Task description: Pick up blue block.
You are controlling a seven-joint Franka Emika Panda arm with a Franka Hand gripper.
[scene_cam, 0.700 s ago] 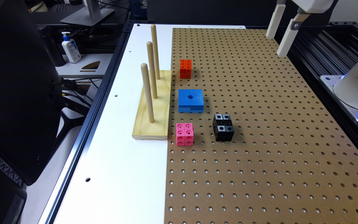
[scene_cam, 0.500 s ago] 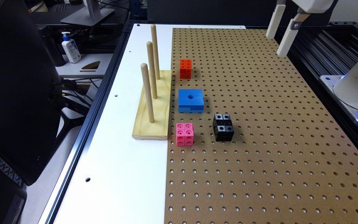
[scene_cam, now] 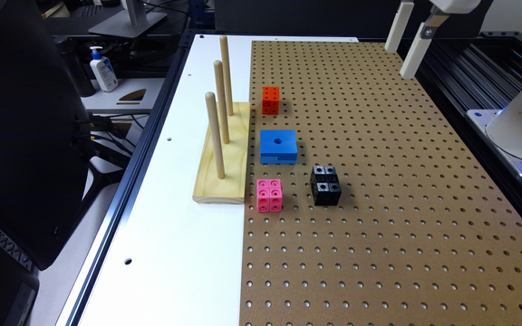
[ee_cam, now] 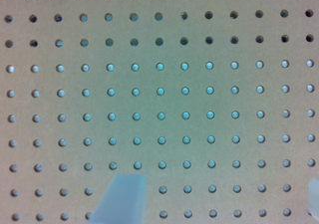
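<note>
The blue block (scene_cam: 278, 145), flat and square with a round centre hole and a notch in its near side, lies on the brown pegboard (scene_cam: 379, 217) beside the wooden peg stand. My gripper (scene_cam: 398, 63) hangs high over the pegboard's far corner on the exterior view's right, well away from the block. In the wrist view the gripper (ee_cam: 217, 196) is open: two pale fingertips (ee_cam: 122, 199) stand wide apart over bare pegboard (ee_cam: 159, 84), with nothing between them.
An orange studded cube (scene_cam: 270, 100) sits beyond the blue block, a pink one (scene_cam: 269, 195) and a black one (scene_cam: 326, 184) in front of it. A wooden base with three upright pegs (scene_cam: 223, 154) stands beside them. The robot's base (scene_cam: 521, 127) is at the right.
</note>
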